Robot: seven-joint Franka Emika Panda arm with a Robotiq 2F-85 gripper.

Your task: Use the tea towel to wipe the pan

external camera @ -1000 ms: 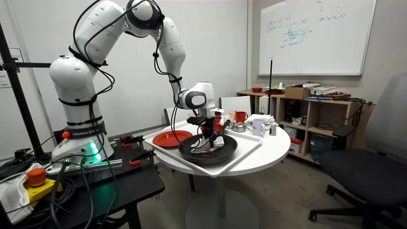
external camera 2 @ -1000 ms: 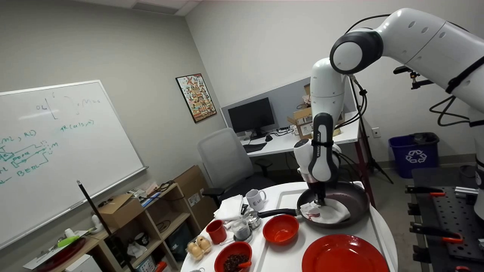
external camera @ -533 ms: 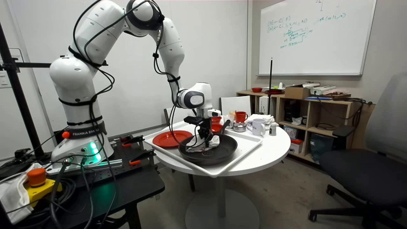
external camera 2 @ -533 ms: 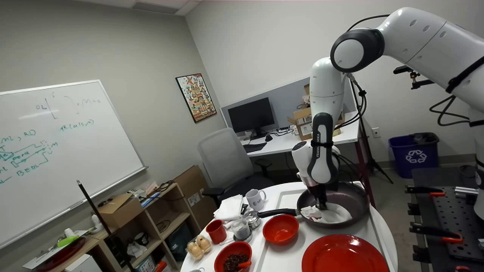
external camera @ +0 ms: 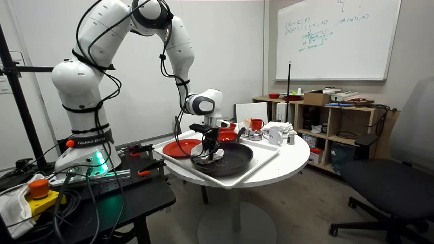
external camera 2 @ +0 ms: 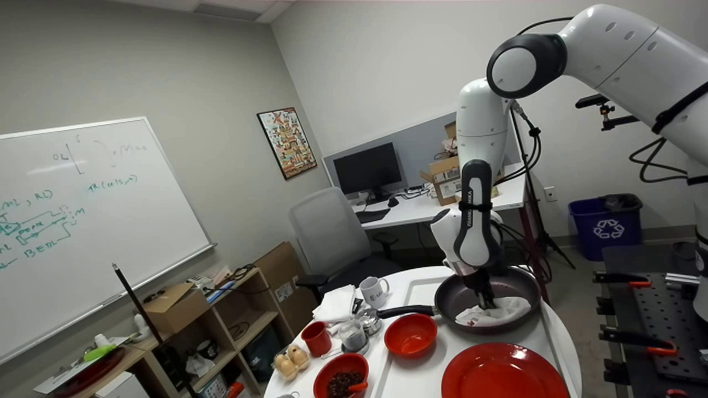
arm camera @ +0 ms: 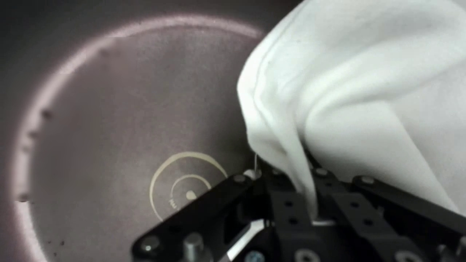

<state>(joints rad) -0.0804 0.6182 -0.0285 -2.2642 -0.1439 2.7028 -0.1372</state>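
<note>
The tea towel shows as a white cloth [arm camera: 349, 65] with a reddish patch on one end, bunched inside the pan. Black and round, the pan [external camera: 237, 156] rests on a white tray. My gripper [external camera 2: 487, 305] points down into it, tilted, with the towel [external camera 2: 511, 310] pinched between its fingers. A fold of cloth runs up between the fingers [arm camera: 291, 207] in the wrist view. Most of the cloth lies on the side of the pan nearer the robot base. The pan floor [arm camera: 138, 109] with its ring emblem shows beside the cloth; fingertips are hidden by cloth.
A red plate [external camera: 179, 148] lies on the tray close to the pan. Near the pan handle [external camera 2: 406, 311] stand a red bowl [external camera 2: 410, 335] and a pale mug [external camera 2: 374, 292]. A bowl of beans [external camera 2: 341, 376], red cup [external camera 2: 317, 338] and eggs [external camera 2: 290, 362] are further off.
The gripper has dragged the towel across the pan toward the robot base, nearer the plate-side rim. The pan's middle emblem is now uncovered. The grip has stayed on the cloth.
</note>
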